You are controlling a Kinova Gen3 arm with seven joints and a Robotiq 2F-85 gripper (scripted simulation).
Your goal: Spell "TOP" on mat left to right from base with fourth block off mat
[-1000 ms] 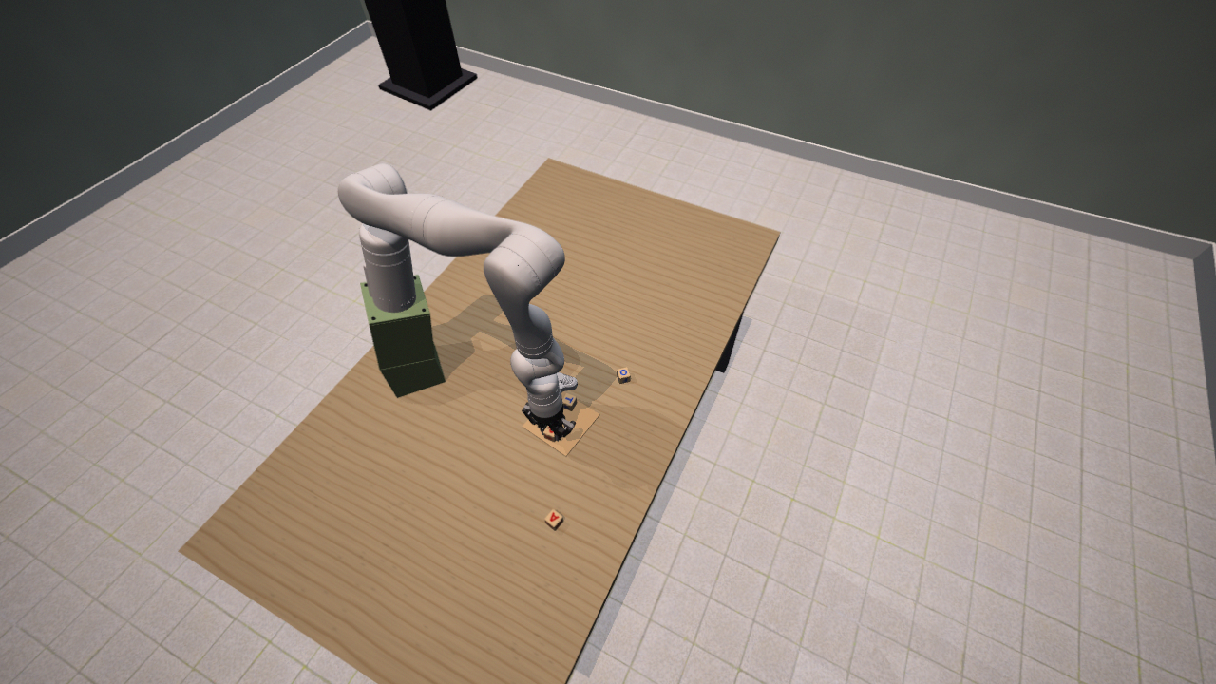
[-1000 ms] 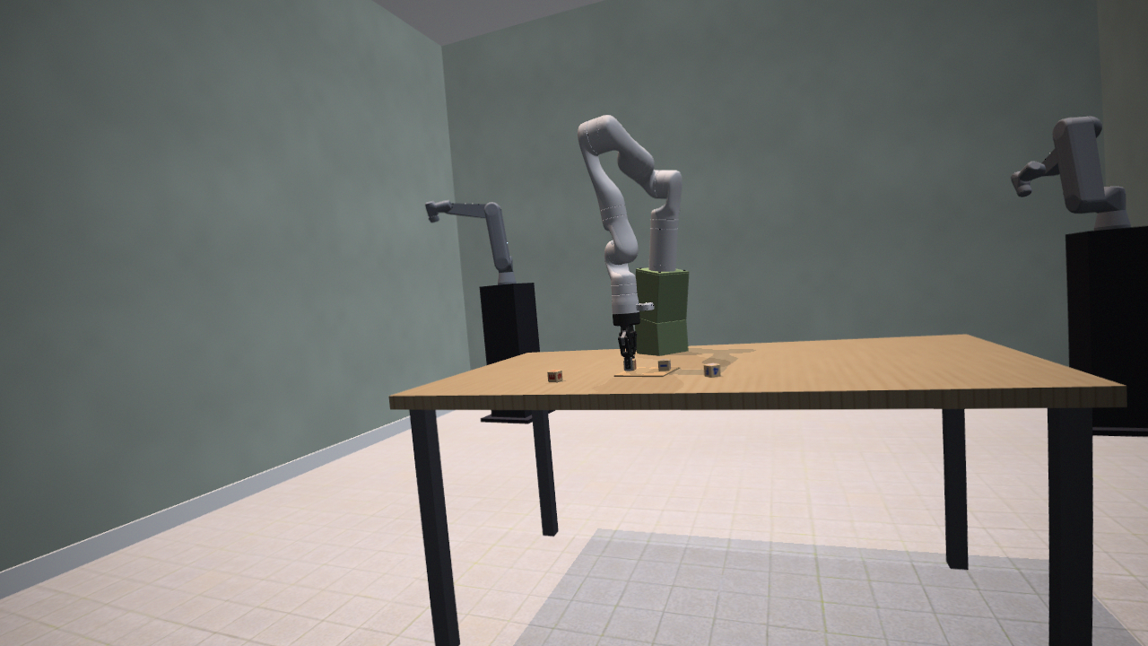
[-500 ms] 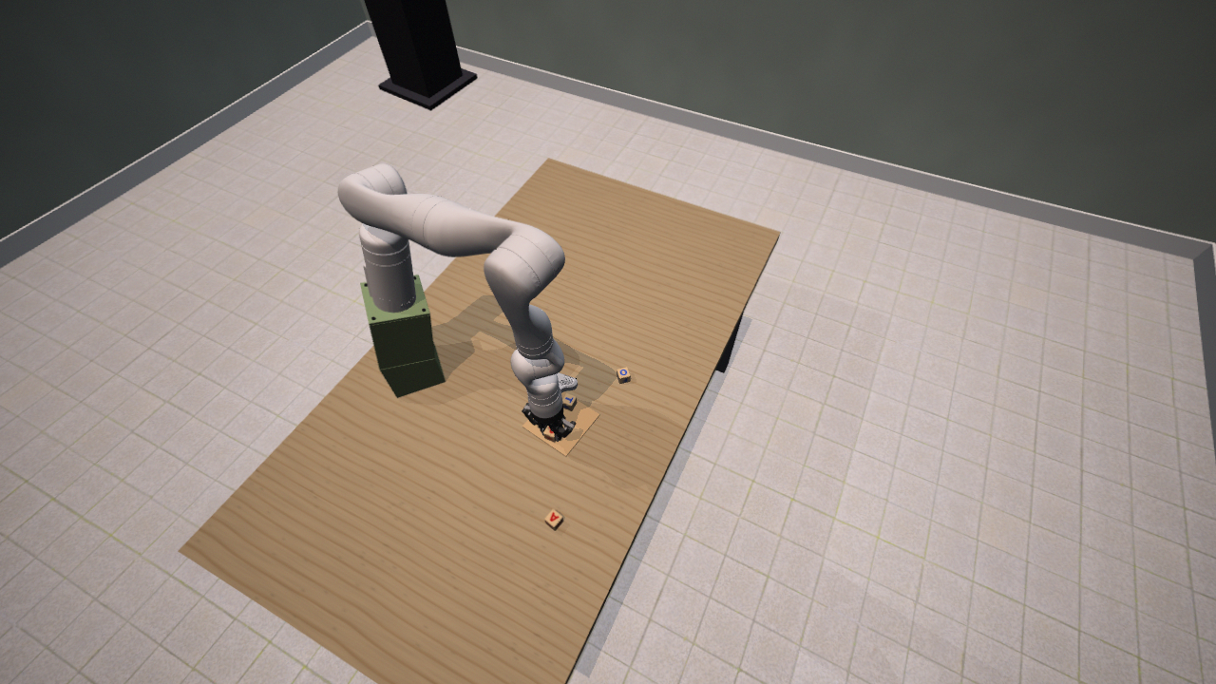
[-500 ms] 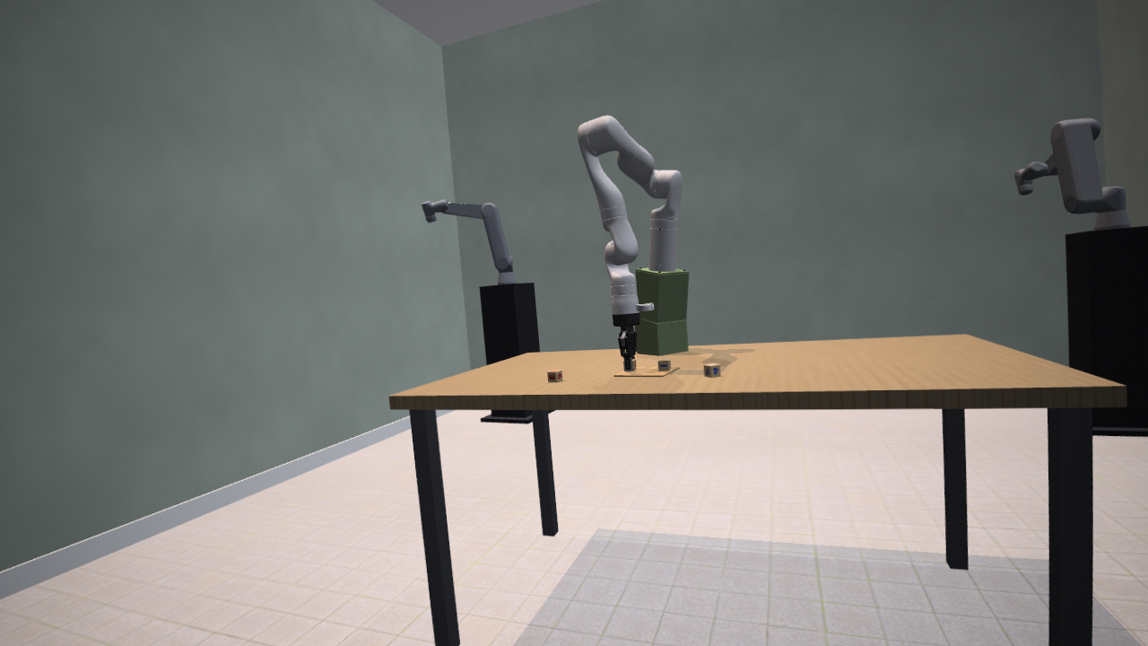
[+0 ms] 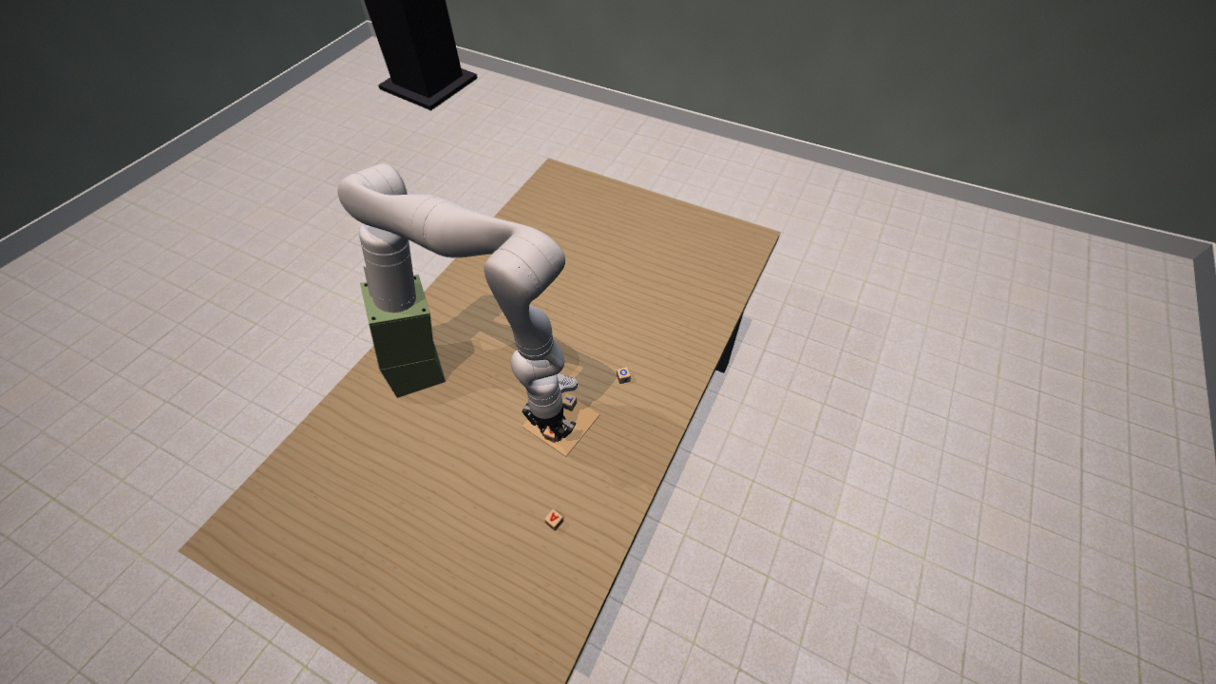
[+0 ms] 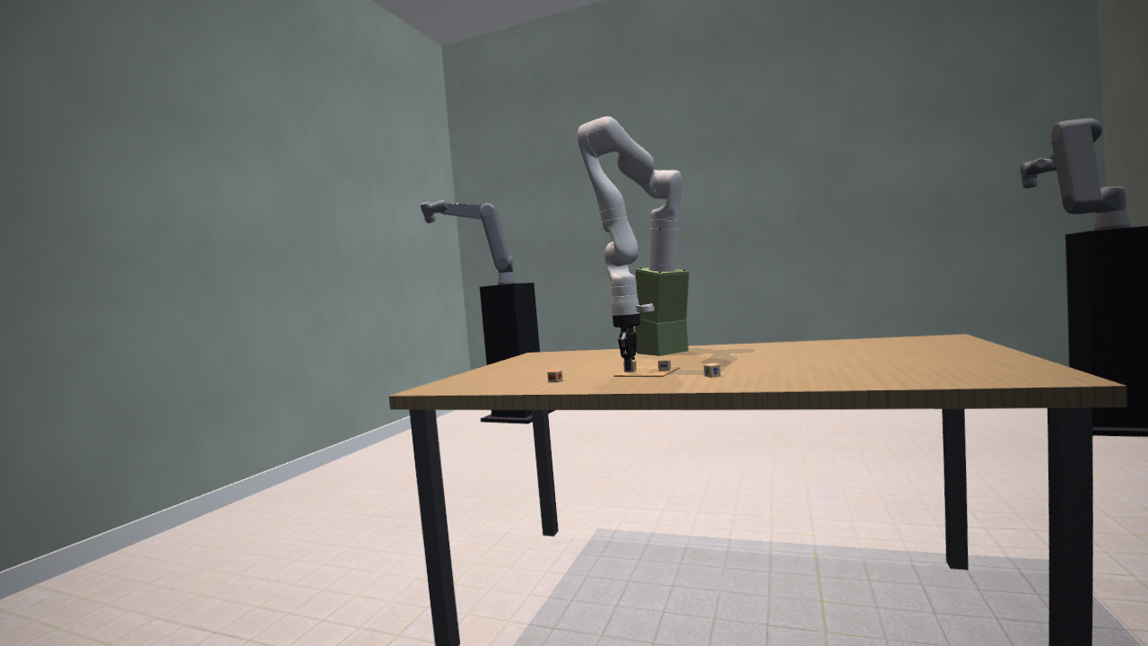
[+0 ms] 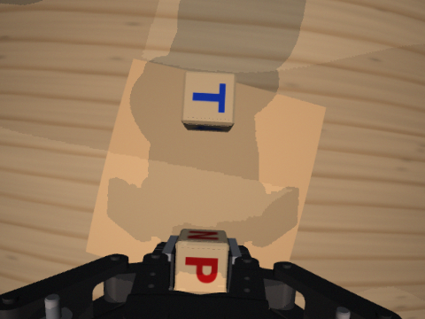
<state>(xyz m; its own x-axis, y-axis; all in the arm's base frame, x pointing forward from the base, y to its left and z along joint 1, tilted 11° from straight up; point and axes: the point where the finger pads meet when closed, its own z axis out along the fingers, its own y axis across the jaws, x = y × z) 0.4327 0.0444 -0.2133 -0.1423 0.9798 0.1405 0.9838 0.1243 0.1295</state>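
- From across the table, I see the gripper closed around the P block, at the left part of the mat; whether it bears on the mat, I can't tell.
- The T block sits to its right, close to the mat's edge, perhaps too close.
- The O block lies off the mat, right; the A block, off it, left.
- Placing P looks to be the step in hand, with a gap kept for O.
- Next: settle P flat, open gently, rise straight, then fetch O, turning it upright for a reader at the base.
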